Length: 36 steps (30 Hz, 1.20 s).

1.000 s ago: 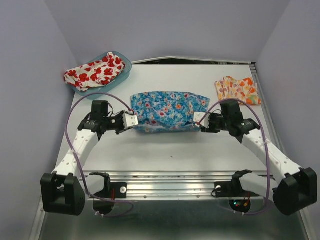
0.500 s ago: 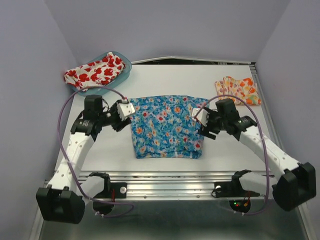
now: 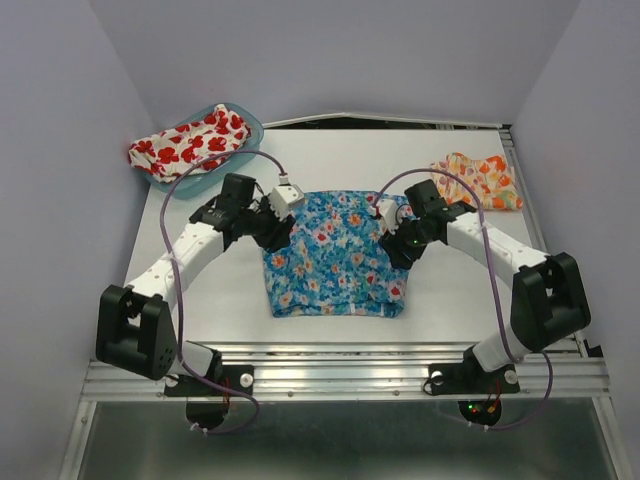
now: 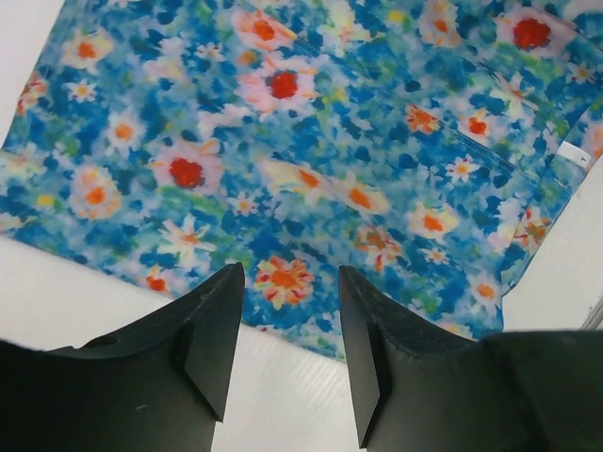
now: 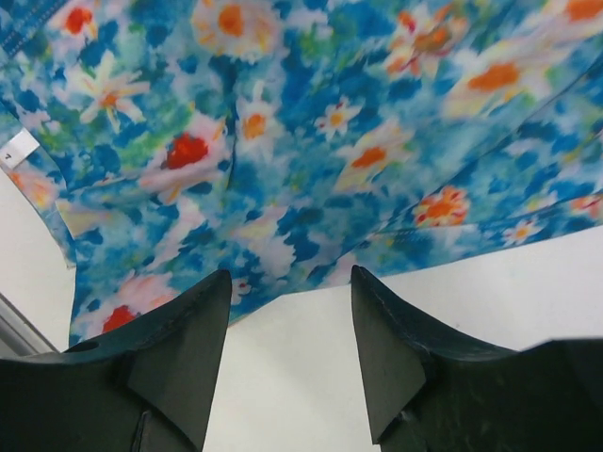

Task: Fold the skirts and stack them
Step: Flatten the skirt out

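The blue skirt (image 3: pixel 335 255) with multicoloured flowers lies spread flat in the middle of the table. My left gripper (image 3: pixel 274 228) hovers over its left edge, open and empty. In the left wrist view the left gripper (image 4: pixel 287 330) stands above the blue skirt (image 4: pixel 311 151) at its edge. My right gripper (image 3: pixel 393 238) is over the right edge, open and empty. In the right wrist view the right gripper (image 5: pixel 290 330) is above the blue skirt (image 5: pixel 311 132) at its edge. The white poppy skirt (image 3: pixel 190 143) lies bunched at the far left. The orange-yellow skirt (image 3: pixel 477 180) lies at the far right.
The teal plastic tub (image 3: pixel 252 128) sits under the poppy skirt at the far left. Purple-grey walls close the left, far and right sides. A metal rail (image 3: pixel 340 365) runs along the table's near edge. Bare white table (image 3: pixel 330 160) shows beyond the blue skirt.
The blue skirt went from bunched and held at both sides to lying flat. Both grippers have let go and are over its side edges.
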Each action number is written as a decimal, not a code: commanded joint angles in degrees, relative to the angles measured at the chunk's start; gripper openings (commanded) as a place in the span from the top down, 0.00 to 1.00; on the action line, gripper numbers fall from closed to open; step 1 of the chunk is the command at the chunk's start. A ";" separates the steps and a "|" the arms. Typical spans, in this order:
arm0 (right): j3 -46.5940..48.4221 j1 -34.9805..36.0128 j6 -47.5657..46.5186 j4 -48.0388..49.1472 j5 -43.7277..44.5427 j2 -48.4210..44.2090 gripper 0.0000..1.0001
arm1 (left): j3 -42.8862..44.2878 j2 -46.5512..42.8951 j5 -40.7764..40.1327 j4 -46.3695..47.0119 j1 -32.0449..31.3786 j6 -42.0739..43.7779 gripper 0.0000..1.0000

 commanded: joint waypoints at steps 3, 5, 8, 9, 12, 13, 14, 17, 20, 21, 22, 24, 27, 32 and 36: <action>0.55 -2.43 6.05 -0.43 3.18 -3.41 0.41 | -3.30 -0.63 -10.86 -1.22 -7.30 -1.50 0.39; 1.25 -4.89 6.49 -0.52 2.92 -3.33 0.41 | -5.14 -0.89 -14.28 -1.83 -9.76 -1.32 0.38; 1.08 -5.43 6.58 -0.43 3.36 -2.10 0.43 | -7.08 0.16 -17.98 -1.05 -12.92 -1.32 0.38; 0.82 -5.43 6.58 -0.52 3.01 -1.57 0.43 | -7.43 1.03 -18.60 -0.87 -13.63 -1.32 0.38; 0.64 -5.43 7.72 -0.35 3.70 1.94 0.47 | -7.79 5.43 -20.80 -1.13 -14.78 -1.67 0.41; 0.47 -5.43 7.72 -0.08 4.05 2.90 0.48 | -7.96 6.39 -21.42 -1.22 -14.78 -1.67 0.41; 0.12 -5.43 7.90 0.79 4.32 4.48 0.49 | -8.14 8.49 -22.90 -1.31 -14.78 -1.67 0.42; -0.41 -5.43 9.13 2.64 4.06 6.25 0.52 | -8.58 11.06 -25.19 -1.66 -14.78 -1.58 0.44; -0.24 -5.43 9.48 4.05 4.76 9.41 0.54 | -8.93 12.12 -26.25 -2.89 -14.17 -1.58 0.46; -0.32 -5.43 9.31 4.48 5.37 10.81 0.55 | -9.11 11.94 -27.21 -3.76 -13.82 -1.58 0.47; -0.58 -5.43 9.31 4.84 5.72 11.43 0.55 | -9.19 11.68 -27.48 -3.77 -13.55 -1.58 0.47; -1.55 -5.43 9.05 6.24 7.22 12.75 0.55 | -9.37 10.19 -27.84 -5.87 -12.15 -1.32 0.48; -2.52 -5.43 8.87 7.47 9.41 13.72 0.55 | -9.81 6.69 -27.75 -7.28 -10.05 -0.79 0.48; -4.28 -4.90 8.69 10.37 13.63 14.34 0.56 | -10.69 2.28 -29.07 -10.18 -5.04 1.84 0.48; -2.27 -4.90 10.18 10.03 11.89 12.85 0.55 | -9.55 -1.41 -23.90 -10.97 0.50 4.48 0.46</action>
